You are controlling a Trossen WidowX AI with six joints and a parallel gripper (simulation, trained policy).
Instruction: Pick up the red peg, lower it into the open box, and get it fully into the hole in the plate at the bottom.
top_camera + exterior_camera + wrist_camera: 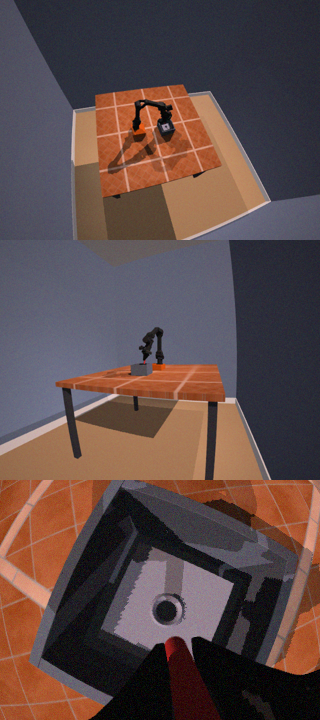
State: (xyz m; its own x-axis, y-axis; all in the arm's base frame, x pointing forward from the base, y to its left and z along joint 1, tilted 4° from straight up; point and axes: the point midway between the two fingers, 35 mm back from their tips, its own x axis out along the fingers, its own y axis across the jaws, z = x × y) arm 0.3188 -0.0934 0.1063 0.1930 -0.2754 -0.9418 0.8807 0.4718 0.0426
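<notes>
The gripper (pixel 164 121) (pixel 144 359) (pixel 179 641) is shut on the red peg (pixel 144 361) (pixel 187 690), which points down and is slightly tilted in the exterior view. The open grey box (pixel 167 137) (pixel 140 370) (pixel 70 680) is under the gripper. The peg's lower end is over the box opening, about at rim height; its exact depth is unclear. At the bottom is the pale plate (pixel 163 128) (pixel 205 600) with a round, empty hole (pixel 166 126) (pixel 166 610). In the wrist view the peg's tip shows below the hole, slightly right, near the plate's lower edge.
The arm's orange base (pixel 138 131) (pixel 158 366) stands beside the box on the tiled table (pixel 180 160) (pixel 201 376). The box's walls rise around the plate on all sides. Shadows of the arm fall across the table and into the box.
</notes>
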